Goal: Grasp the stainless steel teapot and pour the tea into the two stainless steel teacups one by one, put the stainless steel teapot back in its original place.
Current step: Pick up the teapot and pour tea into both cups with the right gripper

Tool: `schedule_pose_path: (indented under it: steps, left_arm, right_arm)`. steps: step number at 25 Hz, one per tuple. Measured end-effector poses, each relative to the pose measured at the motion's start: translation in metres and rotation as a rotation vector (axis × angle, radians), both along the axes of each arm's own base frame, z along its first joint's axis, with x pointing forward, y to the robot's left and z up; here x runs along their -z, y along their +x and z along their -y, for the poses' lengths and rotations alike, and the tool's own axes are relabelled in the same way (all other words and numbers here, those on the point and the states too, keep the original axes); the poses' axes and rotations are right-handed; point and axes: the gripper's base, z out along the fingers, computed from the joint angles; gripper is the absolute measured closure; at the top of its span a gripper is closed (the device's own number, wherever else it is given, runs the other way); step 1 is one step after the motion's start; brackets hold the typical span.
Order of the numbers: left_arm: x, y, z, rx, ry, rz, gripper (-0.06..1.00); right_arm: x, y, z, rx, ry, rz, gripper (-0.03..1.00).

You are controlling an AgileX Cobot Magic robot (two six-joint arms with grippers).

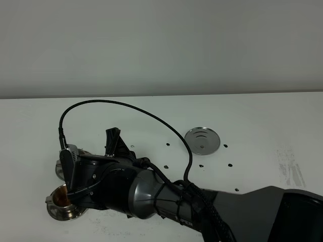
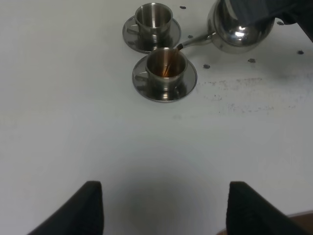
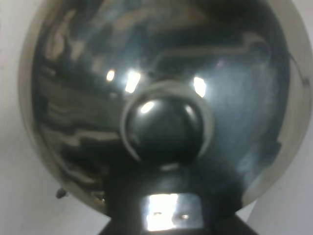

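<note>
The pot (image 2: 239, 29) hangs tilted above the front-left part of the table (image 1: 252, 116), its thin spout over the nearer cup (image 2: 166, 66), which has tea (image 2: 164, 72) in it. The farther cup (image 2: 153, 17), just behind on its own saucer, looks empty. The right gripper (image 2: 266, 11) is clamped shut on the pot from above (the exact contact is hidden, though the handle is the likely place). The right wrist view shows little but the domed lid and its knob. I judge the pot rigid and mirror-slick, so the body offers no purchase and the loop handle is the only sound hold. Liquid inside will shift the weight as it tips, so slow wrist rolls suit it. The light cups could skate on their saucers if the spout nudged them. The right arm (image 1: 151, 194) reaches from the front-right corner across the middle, lying low and covering the pot in the high view. The left gripper (image 2: 166, 208) hovers apart with jaws spread, holding nothing. The disc (image 1: 203, 139) lies bare mid-table.
</note>
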Motion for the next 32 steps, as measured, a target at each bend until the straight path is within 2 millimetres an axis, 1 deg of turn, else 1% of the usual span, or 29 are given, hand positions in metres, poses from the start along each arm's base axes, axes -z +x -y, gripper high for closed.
schedule_pose_path:
  steps: [32]
  left_arm:
    - [0.0000, 0.0000, 0.0000, 0.000, 0.000, 0.000, 0.40]
  right_arm:
    - [-0.0016, 0.0017, 0.0002, -0.013, -0.015, 0.024, 0.79]
